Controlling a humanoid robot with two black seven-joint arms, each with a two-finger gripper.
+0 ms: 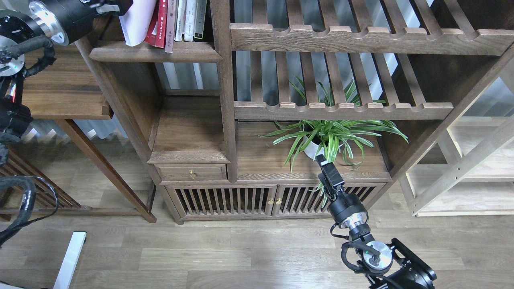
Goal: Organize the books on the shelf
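We stand before a tall dark-brown bookcase [225,100] on a grey-brown plank floor [225,249], our two black arms reaching in from the near edge. Our left gripper [114,5] sits at the far left, up at the top edge, touching the white-lavender book [135,20]; its fingers are cut off by the frame, so we cannot tell whether they grip the book or merely press against it. That book leans right against the bright red book [160,22], and both stand on the narrow shelf [154,52] with the rounded front edge, high on the left side of the bookcase. Thin pale-spined books [186,18] stand just to their right, against the upright post.

Our right gripper [325,168] hangs well apart from the books, near the front of the cabinet's lower right section, holding nothing; seen end-on and dark, its fingers cannot be told apart, so whether they are spread or closed we cannot tell.

Behind it a striped green plant [333,134] in a white pot sits on the lower board, under two slatted shelves [341,110] with scalloped rails. A small drawer [192,173] and slatted doors [249,199] with brass knobs close the base. A brown side table [60,92] stands to the left, a pale wood rack [474,160] to the right.
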